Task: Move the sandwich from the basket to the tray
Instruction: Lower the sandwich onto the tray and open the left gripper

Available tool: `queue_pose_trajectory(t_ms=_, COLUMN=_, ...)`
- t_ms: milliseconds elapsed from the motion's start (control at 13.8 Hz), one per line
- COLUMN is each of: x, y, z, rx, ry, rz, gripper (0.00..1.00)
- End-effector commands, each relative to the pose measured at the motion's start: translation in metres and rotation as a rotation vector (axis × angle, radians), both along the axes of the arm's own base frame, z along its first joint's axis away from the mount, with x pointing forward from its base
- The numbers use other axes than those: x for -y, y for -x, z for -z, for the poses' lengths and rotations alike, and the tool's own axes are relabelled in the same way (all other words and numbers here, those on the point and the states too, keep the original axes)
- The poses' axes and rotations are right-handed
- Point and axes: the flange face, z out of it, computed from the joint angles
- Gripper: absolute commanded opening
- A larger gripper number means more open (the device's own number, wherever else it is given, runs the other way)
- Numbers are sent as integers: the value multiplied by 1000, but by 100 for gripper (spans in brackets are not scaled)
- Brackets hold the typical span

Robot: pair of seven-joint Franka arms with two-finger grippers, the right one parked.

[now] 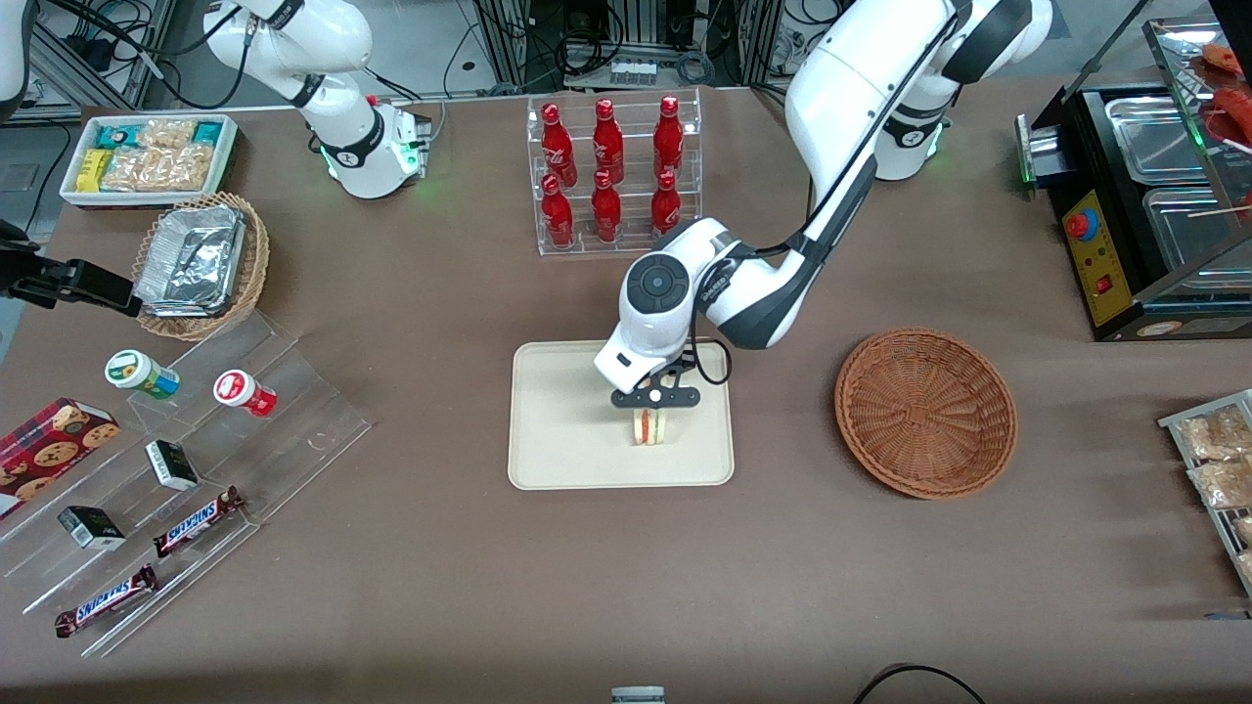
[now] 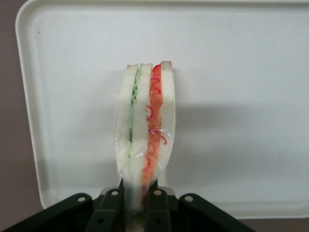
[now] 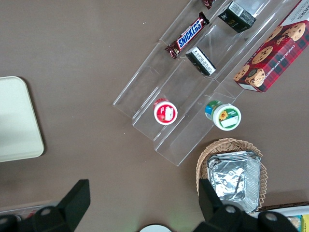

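Note:
My gripper (image 1: 653,409) hangs over the middle of the cream tray (image 1: 558,460), shut on the sandwich (image 1: 649,427). In the left wrist view the wrapped sandwich (image 2: 145,130) stands on edge between the two black fingers (image 2: 110,209), its green and red filling layers facing the camera, with the tray (image 2: 241,96) right under it. I cannot tell whether its lower edge touches the tray. The reddish-brown wicker basket (image 1: 925,411) sits empty beside the tray, toward the working arm's end of the table.
A clear rack of red bottles (image 1: 611,171) stands farther from the front camera than the tray. Clear stepped shelves with snack bars and cups (image 1: 186,460), a tan basket of foil containers (image 1: 201,259) and a white bin of packets (image 1: 147,156) lie toward the parked arm's end.

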Motion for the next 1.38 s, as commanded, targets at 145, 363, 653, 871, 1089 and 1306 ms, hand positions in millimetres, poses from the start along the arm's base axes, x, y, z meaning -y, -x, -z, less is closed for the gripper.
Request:
queue_pose_trajectory(t_ms=145, x=4, y=-11, z=4, rx=16, ry=3, rz=10, gripper=0)
queue_pose_trajectory(t_ms=363, x=4, y=-11, z=9, rx=9, ry=0, rz=4, gripper=69)
queue_pose_trajectory(t_ms=653, x=5, y=-13, z=5, rx=15, ry=8, rz=-13, gripper=100)
queue_pose_trajectory(t_ms=871, x=5, y=-15, z=0, rx=21, ry=14, rz=-21, gripper=100)
queue_pose_trajectory(t_ms=1089, x=6, y=-20, z=-15, rx=35, ry=29, rz=-53, gripper=100)
queue_pose_trajectory(t_ms=1306, x=4, y=-22, z=-41, rx=46, ry=23, rz=-55, gripper=100)
